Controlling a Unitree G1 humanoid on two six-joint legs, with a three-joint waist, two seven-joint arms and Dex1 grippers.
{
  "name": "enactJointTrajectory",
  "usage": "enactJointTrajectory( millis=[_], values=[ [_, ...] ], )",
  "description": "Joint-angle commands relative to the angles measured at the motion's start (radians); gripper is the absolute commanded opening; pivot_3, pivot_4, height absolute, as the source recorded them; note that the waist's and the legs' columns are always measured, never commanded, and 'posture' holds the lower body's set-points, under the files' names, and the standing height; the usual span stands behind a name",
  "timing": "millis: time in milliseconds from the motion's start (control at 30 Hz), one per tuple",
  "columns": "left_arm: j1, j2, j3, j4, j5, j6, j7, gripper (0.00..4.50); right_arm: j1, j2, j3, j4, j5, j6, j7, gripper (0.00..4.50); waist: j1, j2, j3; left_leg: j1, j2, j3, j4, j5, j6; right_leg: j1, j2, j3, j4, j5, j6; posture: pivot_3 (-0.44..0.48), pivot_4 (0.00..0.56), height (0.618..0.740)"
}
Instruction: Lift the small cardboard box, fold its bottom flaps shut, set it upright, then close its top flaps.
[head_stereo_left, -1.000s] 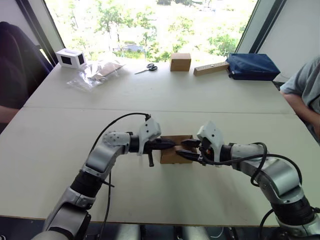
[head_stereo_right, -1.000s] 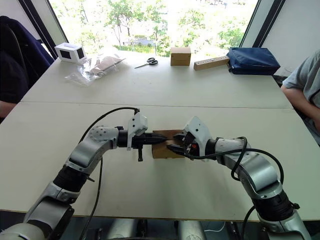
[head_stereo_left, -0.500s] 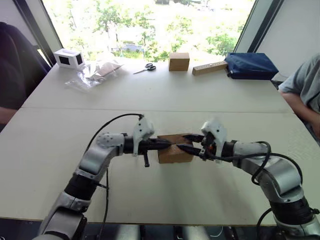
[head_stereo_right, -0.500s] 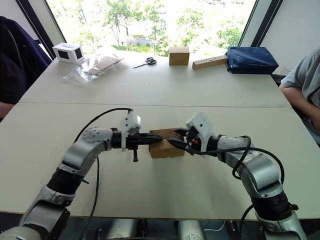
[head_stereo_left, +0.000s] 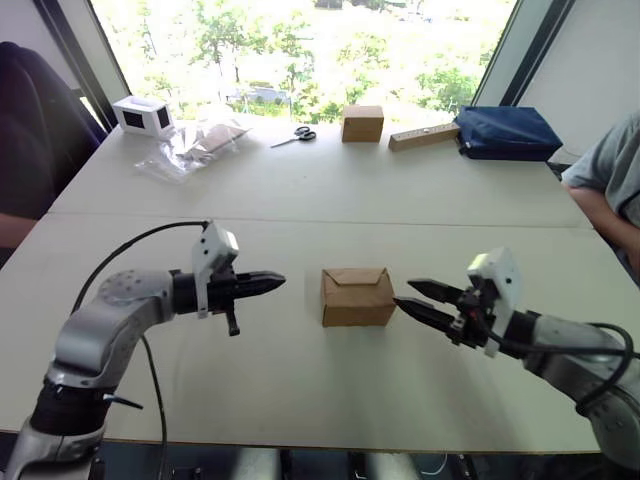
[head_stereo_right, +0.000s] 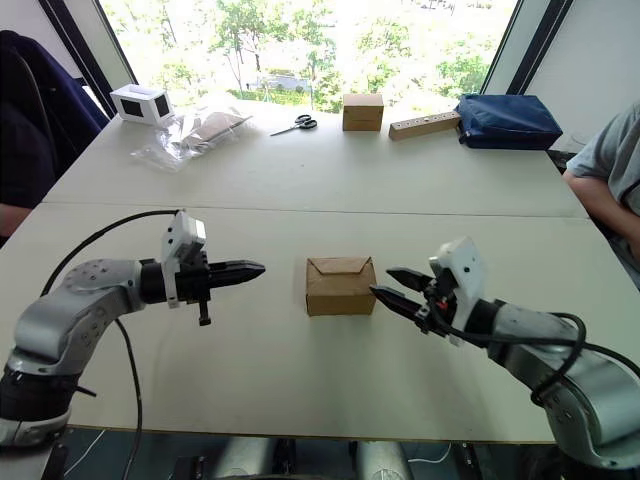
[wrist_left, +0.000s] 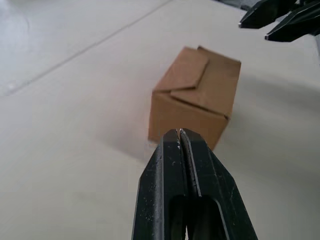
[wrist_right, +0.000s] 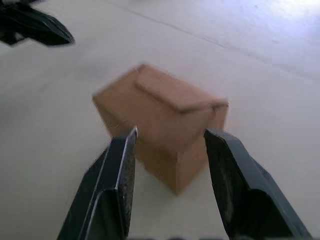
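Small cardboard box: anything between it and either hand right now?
Nothing visible. The small cardboard box sits on bare table, top flaps folded shut. The left hand, fingers closed, points at it across open tabletop. The right hand, fingers apart, is near the box's other side with only a small clear gap.

No readable text, labels or numbers anywhere; small cardboard box unprinted.

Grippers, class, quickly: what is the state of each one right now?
Left gripper: shut, holding nothing, short of the small cardboard box.
Right gripper: open, holding nothing, apart from the box.
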Motion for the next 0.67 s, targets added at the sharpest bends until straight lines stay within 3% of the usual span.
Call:
enactJointTrajectory(
  millis=[33,200,300,667],
  values=[
    [0.125,0.035,0.047,-0.093,-0.023,0.001,0.002,0.00,0.118,-0.052,-0.082,-0.083,0.079,0.027,0.040,2.15,0.000,0.000,0.000,0.000,0.000,0.000,0.000,0.000,0.000,0.000,0.000,0.000,0.000,0.000,0.000,0.000,0.150,0.740],
    [0.251,0.042,0.067,-0.156,-0.079,0.025,0.007,0.00,0.239,-0.095,-0.082,-0.074,0.036,-0.015,0.061,2.15,0.006,0.000,0.000,0.000,0.000,0.000,-0.001,0.000,0.000,0.000,-0.003,0.000,-0.002,-0.001,0.000,0.000,0.150,0.740],
    [0.327,0.064,0.062,-0.165,-0.049,-0.019,-0.006,0.00,0.279,-0.094,-0.073,-0.053,0.013,-0.044,0.062,2.15,0.005,0.000,0.000,0.000,0.000,0.001,-0.001,0.000,0.000,0.000,-0.004,0.000,-0.004,-0.001,0.000,0.000,0.150,0.740],
    [0.323,0.065,0.084,-0.158,-0.106,-0.002,0.015,0.00,0.300,-0.082,-0.026,0.004,-0.053,-0.141,0.068,2.15,0.005,0.000,0.000,-0.001,0.000,0.001,-0.003,0.000,0.000,0.000,-0.004,-0.001,-0.008,-0.001,0.000,0.000,0.150,0.740]
  ],
)
